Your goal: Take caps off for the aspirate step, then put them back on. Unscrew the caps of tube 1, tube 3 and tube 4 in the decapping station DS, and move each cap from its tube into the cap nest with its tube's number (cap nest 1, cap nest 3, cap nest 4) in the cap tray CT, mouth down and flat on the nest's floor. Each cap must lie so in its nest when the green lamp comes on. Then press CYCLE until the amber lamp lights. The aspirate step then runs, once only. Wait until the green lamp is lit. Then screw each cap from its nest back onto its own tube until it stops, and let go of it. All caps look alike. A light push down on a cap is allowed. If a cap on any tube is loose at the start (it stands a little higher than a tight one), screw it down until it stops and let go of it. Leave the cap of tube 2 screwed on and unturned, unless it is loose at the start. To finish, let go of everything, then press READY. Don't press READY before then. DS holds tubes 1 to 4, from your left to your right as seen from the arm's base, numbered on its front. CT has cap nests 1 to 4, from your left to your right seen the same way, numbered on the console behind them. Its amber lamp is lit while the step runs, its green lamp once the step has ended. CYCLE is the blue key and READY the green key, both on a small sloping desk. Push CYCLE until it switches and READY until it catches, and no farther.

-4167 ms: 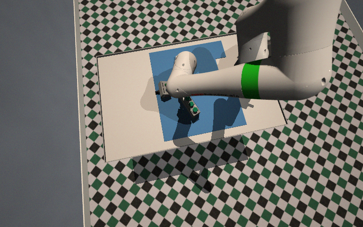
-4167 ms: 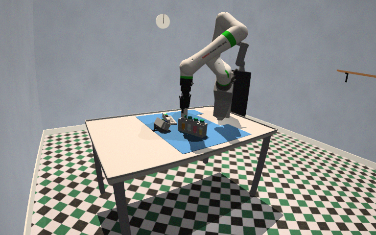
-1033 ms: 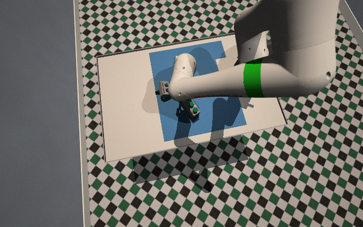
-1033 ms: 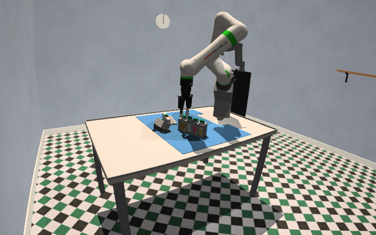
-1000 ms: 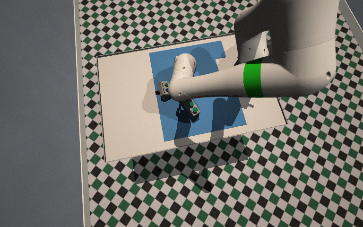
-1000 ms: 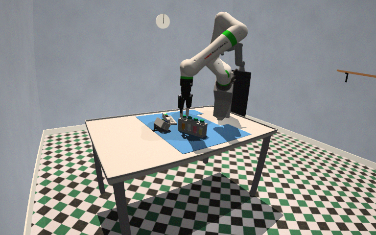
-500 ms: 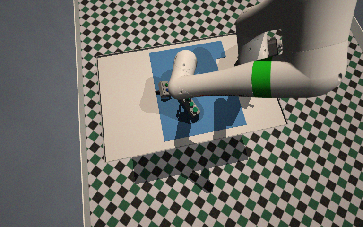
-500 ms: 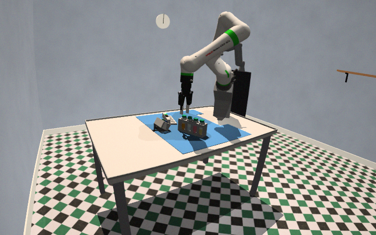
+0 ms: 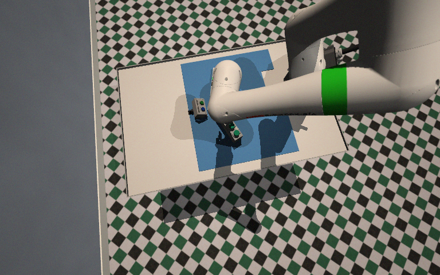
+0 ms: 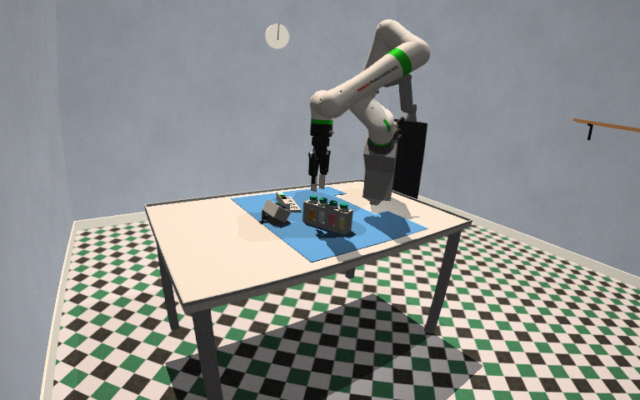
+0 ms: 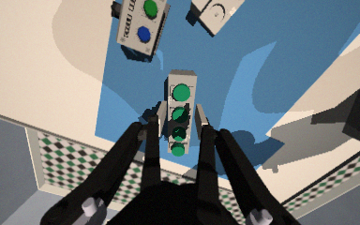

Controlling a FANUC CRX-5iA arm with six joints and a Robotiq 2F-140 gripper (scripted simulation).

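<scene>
The grey decapping station (image 11: 182, 77) (image 10: 327, 219) (image 9: 234, 137) stands on the blue mat (image 9: 252, 152). All its tubes carry green caps, in a row in the wrist view (image 11: 181, 92) (image 11: 177, 150); they also show in the exterior view (image 10: 312, 197) (image 10: 344, 206). My gripper (image 11: 181, 109) (image 10: 319, 182) is open and empty. It hangs above the station's end nearest the key desk, fingers either side of the row and clear of the caps. The cap tray (image 11: 215, 11) (image 10: 292, 203) lies beyond the station; the one nest in view is empty.
The sloping key desk (image 11: 127, 23) (image 9: 196, 106) (image 10: 275, 211) carries the green READY key (image 11: 150, 7) (image 9: 201, 102) and blue CYCLE key (image 11: 143, 33) (image 9: 203, 109). The arm hides the tray and part of the station in the top view. The table edge (image 11: 56, 128) is near.
</scene>
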